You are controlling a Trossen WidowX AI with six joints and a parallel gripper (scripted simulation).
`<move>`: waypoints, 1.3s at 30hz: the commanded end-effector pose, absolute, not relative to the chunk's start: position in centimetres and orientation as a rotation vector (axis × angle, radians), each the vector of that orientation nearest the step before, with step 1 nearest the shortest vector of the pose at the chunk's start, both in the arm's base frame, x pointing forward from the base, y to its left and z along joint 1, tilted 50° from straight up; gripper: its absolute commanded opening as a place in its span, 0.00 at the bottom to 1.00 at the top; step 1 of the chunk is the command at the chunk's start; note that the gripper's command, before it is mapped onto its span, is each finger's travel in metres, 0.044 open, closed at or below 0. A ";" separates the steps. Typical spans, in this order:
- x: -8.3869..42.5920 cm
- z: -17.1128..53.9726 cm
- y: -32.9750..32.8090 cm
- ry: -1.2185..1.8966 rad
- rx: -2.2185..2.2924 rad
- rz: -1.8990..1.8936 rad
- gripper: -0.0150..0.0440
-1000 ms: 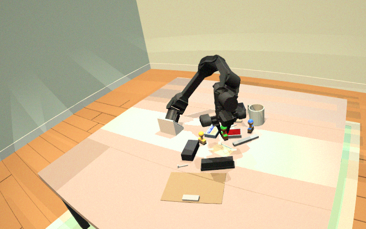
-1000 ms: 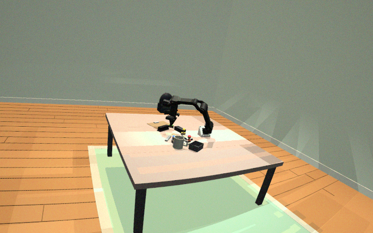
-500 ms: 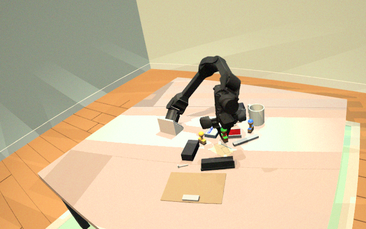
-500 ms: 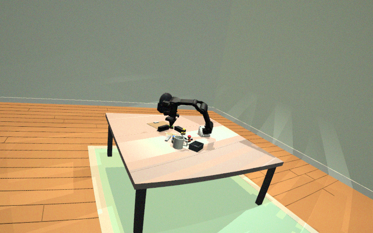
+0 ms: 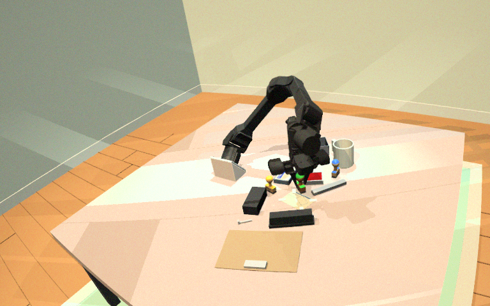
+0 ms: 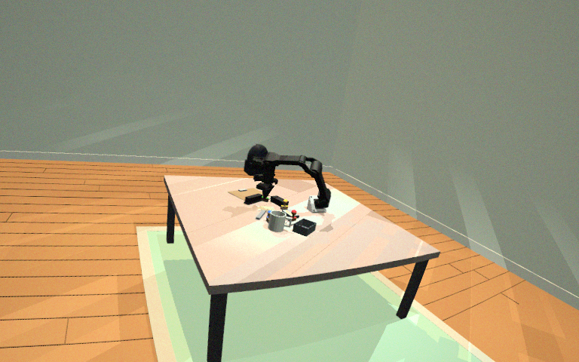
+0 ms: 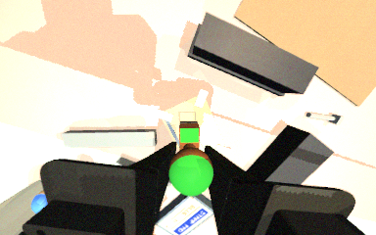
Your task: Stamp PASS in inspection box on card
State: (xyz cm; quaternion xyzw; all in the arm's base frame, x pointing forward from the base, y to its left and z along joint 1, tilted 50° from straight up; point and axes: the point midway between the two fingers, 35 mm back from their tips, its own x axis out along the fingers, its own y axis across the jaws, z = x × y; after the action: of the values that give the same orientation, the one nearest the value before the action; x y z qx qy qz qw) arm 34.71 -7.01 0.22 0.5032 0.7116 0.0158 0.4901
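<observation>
Wrist view: a green-knobbed stamp (image 5: 300,178) (image 7: 191,173) is gripped between the jaws (image 5: 302,180) (image 6: 266,196), which are closed around it and held partly apart by its width. The stamp is carried near the pale yellow card (image 5: 293,200) (image 7: 196,106); whether its base is touched to anything cannot be told. A small outlined box (image 7: 187,117) is seen on the card, just beyond the stamp's green-marked block in the wrist view.

The red ink pad (image 5: 314,176) is placed just beside the stamp in the top view, and a blue-labelled pad (image 5: 282,178) (image 7: 185,216) is seen on the other side. A yellow-knobbed stamp (image 5: 270,184) (image 6: 284,204) and a blue-knobbed stamp (image 5: 335,167) (image 7: 39,202) are stood upright on the surface (image 5: 180,252) (image 6: 337,251), well apart, the latter near a grey mug (image 5: 344,155) (image 6: 277,222). A red-knobbed stamp (image 6: 293,213) is shown near the mug in the exterior view.

A grey bar (image 5: 328,187) (image 6: 261,214) (image 7: 109,138) is laid near the card. By the tan sheet (image 5: 259,248) (image 7: 325,39), a long black block (image 5: 291,218) (image 7: 252,55) is set; a white block (image 5: 255,264) is rested on the sheet.
</observation>
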 end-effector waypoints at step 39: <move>34.6 -1.6 -4.7 1.728 1.227 0.039 0.25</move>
State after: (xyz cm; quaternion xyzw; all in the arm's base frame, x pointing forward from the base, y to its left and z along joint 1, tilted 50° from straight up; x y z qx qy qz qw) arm 34.70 -5.04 -1.44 0.5034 0.7105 0.0148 0.4914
